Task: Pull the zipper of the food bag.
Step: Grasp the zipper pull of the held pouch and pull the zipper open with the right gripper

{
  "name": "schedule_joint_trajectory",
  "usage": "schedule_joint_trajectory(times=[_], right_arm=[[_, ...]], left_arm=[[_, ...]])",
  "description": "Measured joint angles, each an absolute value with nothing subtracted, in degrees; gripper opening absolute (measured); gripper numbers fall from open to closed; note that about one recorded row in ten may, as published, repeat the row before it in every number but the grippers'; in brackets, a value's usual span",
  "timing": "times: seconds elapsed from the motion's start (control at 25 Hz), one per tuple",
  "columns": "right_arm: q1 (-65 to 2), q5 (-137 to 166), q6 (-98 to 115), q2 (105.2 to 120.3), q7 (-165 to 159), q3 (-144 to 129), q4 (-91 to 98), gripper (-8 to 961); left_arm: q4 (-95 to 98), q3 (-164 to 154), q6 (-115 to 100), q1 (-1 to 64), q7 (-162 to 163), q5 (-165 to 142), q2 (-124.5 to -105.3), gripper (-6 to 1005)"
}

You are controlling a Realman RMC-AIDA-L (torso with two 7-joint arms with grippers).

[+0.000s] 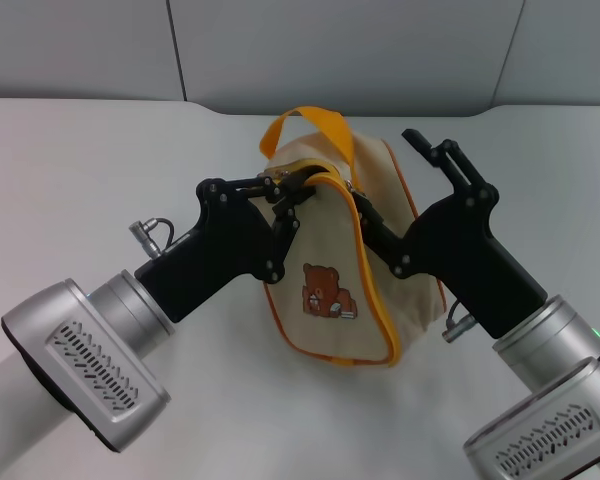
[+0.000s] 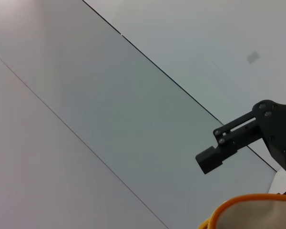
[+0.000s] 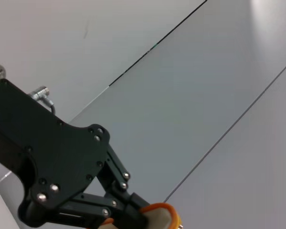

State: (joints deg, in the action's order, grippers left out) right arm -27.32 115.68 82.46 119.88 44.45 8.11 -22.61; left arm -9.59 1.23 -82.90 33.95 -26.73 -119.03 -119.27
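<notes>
The beige food bag [image 1: 332, 250] with a brown bear patch [image 1: 328, 292] stands mid-table in the head view, its orange loop handle [image 1: 310, 125] on top. The yellow-orange zipper [image 1: 368, 270] runs down its front edge. My left gripper [image 1: 295, 182] is shut on the top of the zipper band; silver zipper metal shows beside the fingers. The right wrist view also shows the left gripper [image 3: 133, 212] pinching the orange edge [image 3: 159, 211]. My right gripper [image 1: 382, 165] is open and straddles the bag's upper right side, one finger [image 2: 214, 157] raised above it.
The bag stands on a white table [image 1: 80, 180] with a grey panelled wall [image 1: 330, 50] behind. A corner of the bag's top [image 2: 257, 212] shows in the left wrist view. Both arms reach in from the front, one on each side of the bag.
</notes>
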Motion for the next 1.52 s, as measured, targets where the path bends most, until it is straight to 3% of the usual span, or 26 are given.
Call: schedule_joint_trajectory(times=[0.24, 0.48, 0.68, 1.0, 1.52], right_arm=[[-27.51, 116.10, 80.97, 119.88, 44.86, 7.59, -22.94, 709], [-27.18, 116.17, 80.43, 119.88, 47.54, 7.55, -23.38, 487], [-26.85, 116.20, 80.47, 119.88, 47.64, 7.55, -23.38, 240], [-25.02, 116.22, 80.93, 119.88, 47.77, 7.56, -23.38, 33], [-12.03, 116.19, 82.47, 119.88, 50.00, 3.31, -21.66, 1]], left_arm=[[-9.58, 1.22, -82.87, 33.96, -26.76, -119.11, -119.27, 50], [-9.58, 1.23, -82.79, 34.01, -26.79, -119.14, -119.27, 48], [-9.58, 1.23, -82.79, 34.02, -26.76, -119.14, -119.27, 52], [-9.63, 1.58, -82.79, 34.02, -26.51, -119.16, -119.26, 59], [-9.35, 1.76, -82.78, 34.02, -26.45, -119.07, -119.26, 69]])
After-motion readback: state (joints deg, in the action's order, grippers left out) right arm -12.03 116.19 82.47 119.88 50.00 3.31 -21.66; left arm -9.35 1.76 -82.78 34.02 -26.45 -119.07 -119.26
